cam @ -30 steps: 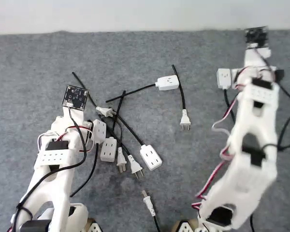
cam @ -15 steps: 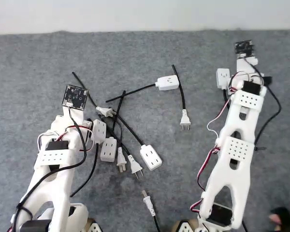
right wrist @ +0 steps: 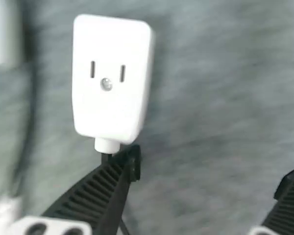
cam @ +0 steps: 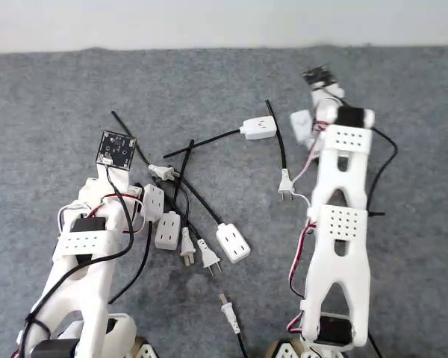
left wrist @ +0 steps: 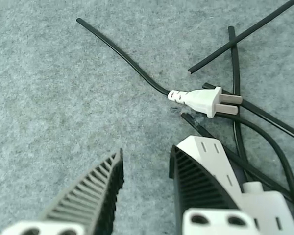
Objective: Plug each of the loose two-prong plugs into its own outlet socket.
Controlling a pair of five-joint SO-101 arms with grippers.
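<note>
From above, a loose plug (cam: pixel 285 186) lies on the grey bench (cam: pixel 209 82) just beside the right arm (cam: pixel 336 224). In the left wrist view, the left end effector (left wrist: pixel 147 152) is released, jaws apart, near a two-prong plug (left wrist: pixel 201 100). In the right wrist view, the right end effector (right wrist: pixel 210 171) is spread wide, with an outlet socket (right wrist: pixel 111 81) just beyond one finger.

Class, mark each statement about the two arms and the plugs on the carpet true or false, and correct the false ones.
1. The left gripper is open. True.
2. The plug ahead of it sits in an outlet. False: its prongs are bare, and it lies loose on the carpet.
3. The right gripper is shut on the white outlet. False: it is open, and the outlet lies ahead of one finger.
4. That white outlet has nothing plugged into it. True.
</note>
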